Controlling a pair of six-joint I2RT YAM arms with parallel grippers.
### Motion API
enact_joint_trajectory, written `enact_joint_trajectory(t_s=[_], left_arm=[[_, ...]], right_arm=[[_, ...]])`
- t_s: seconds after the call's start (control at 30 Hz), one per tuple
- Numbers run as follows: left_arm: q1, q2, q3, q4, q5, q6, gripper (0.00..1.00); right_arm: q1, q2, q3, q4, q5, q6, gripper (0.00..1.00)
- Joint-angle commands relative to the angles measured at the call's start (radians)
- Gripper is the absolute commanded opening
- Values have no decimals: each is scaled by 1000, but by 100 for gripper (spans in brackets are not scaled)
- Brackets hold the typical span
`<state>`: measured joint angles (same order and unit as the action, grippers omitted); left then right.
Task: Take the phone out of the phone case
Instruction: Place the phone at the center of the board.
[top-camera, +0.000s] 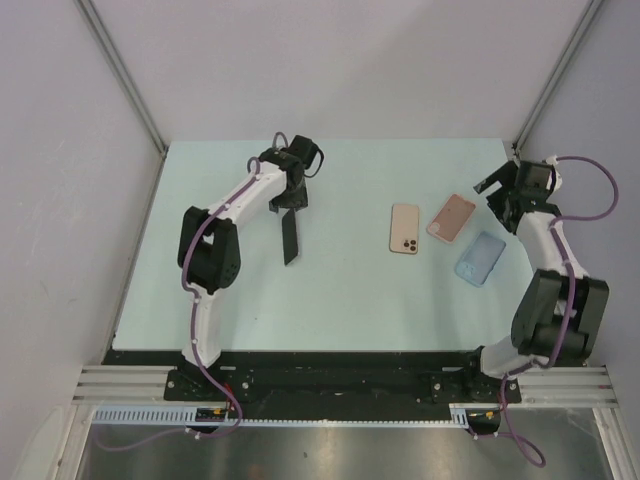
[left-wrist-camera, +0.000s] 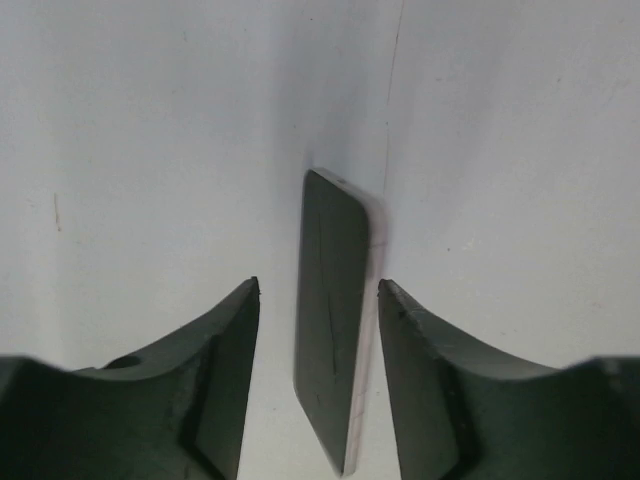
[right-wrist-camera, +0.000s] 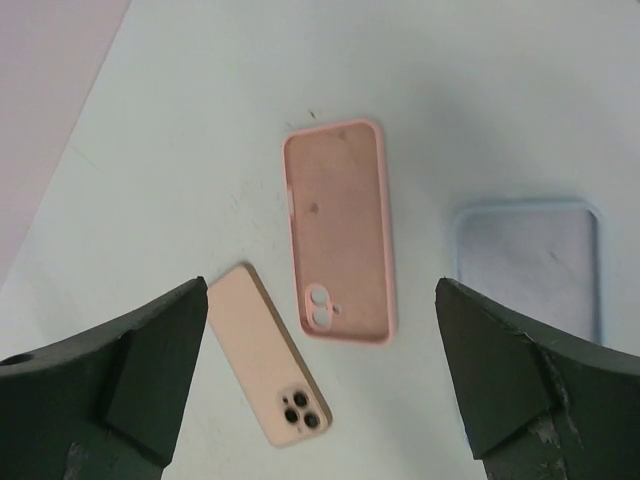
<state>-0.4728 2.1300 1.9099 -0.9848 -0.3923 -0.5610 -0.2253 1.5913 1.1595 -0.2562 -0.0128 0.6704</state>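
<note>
Left of centre on the pale table (top-camera: 340, 300), a black phone (top-camera: 290, 238) is pictured just below the left gripper (top-camera: 289, 203), turned so that it shows only as a narrow dark slab. From the left wrist, the phone is seen between the two dark fingers (left-wrist-camera: 225, 340), which are held apart, with a strip of table visible on either side of it; no contact with the phone is shown. Whether the phone stands on its edge or leans cannot be told.

Right of centre in the overhead view, three items are laid out flat and apart from one another: a gold phone (top-camera: 404, 229) with its camera side up, a pink case (top-camera: 451, 217) beside it with its empty inside turned upward, and a blue case (top-camera: 481, 257) lower right. The right gripper (right-wrist-camera: 322, 288) is held above them at the right edge, its fingers spread wide and closed on nothing.
</note>
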Motion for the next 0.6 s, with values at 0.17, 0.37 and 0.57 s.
enact_joint_trajectory(t_s=[0.17,0.37,0.57], left_arm=[[3,-103,65,44,165,55,89],[5,-442,-244,191,248,125,100],[58,-775,-642,316,342,156,100]], right_arm=[[115,-405,-260,-210,73,-98,100],[222,-539,-290,-278,116,-140,100],[297,-611,-310,-333,111,-178,100]])
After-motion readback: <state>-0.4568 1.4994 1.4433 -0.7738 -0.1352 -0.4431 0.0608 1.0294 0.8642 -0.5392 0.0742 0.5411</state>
